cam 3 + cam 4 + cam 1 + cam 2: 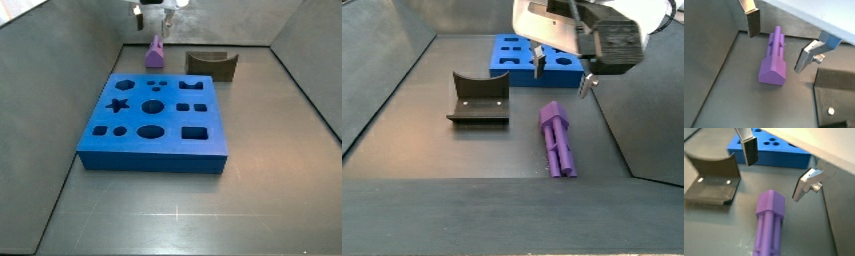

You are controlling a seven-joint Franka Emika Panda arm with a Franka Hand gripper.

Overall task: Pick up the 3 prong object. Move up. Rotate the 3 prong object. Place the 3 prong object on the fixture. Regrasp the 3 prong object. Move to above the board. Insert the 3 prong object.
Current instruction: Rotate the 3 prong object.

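Note:
The purple 3 prong object (773, 59) lies flat on the dark floor, apart from the board; it also shows in the other wrist view (767, 226) and in both side views (155, 54) (557, 138). My gripper (777, 43) hangs open above it, its fingers (753, 24) wide apart on either side of the peg and touching nothing; it also shows in a wrist view (774, 173) and a side view (561, 78). The blue board (151, 121) lies on the floor by a side wall. The dark fixture (477, 98) stands empty next to the peg.
Grey walls close in the floor on all sides (80, 60). The board's edge (771, 158) lies just beyond the peg's block end. The fixture (712, 183) stands close beside the gripper.

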